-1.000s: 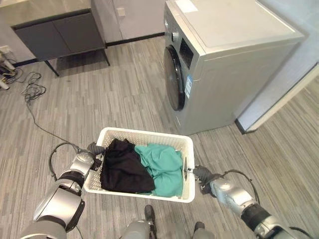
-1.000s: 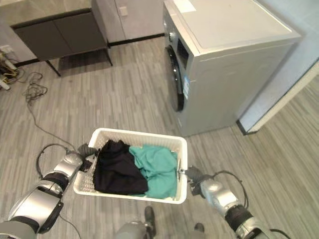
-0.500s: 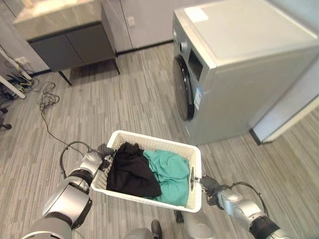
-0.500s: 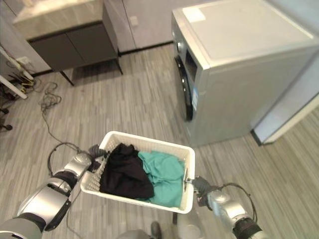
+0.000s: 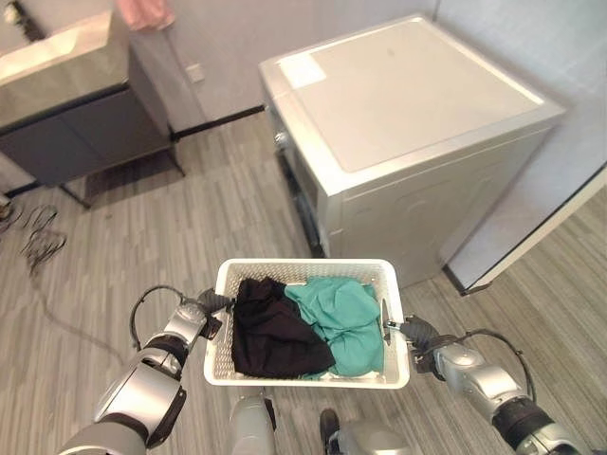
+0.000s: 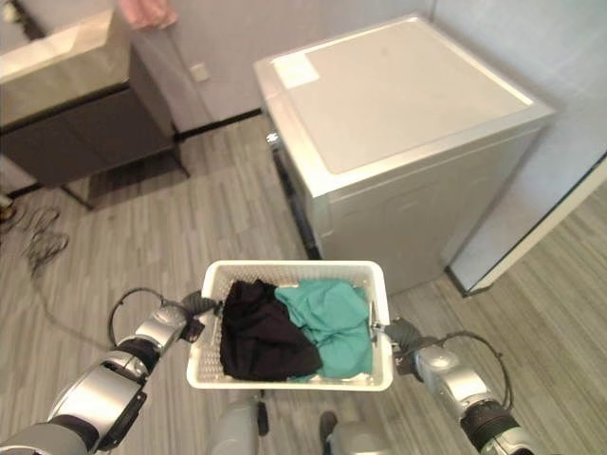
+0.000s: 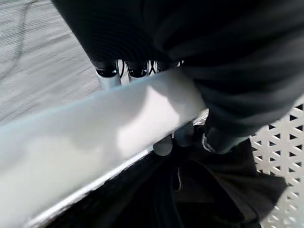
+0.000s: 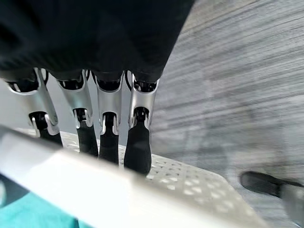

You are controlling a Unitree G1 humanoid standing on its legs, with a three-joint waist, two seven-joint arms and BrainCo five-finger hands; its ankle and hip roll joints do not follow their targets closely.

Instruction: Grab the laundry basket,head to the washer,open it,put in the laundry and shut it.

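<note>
Basket [image 5: 308,373] hangs between the two hands, carried level so the black cloth [image 5: 275,332] and green cloth [image 5: 343,313] stay inside. Left hand [image 5: 197,318] curls over one end rim, right hand [image 5: 418,333] hooks the other. Beyond them stands the washer [image 5: 398,152], its door side turned away; half a second ago that door showed at a slant, so the view has swung round.

We are in a home laundry room: a big grey washer [image 5: 408,142] stands on the striped wood floor [image 5: 142,237], near a dark cabinet [image 5: 85,133] with a sink top.
</note>
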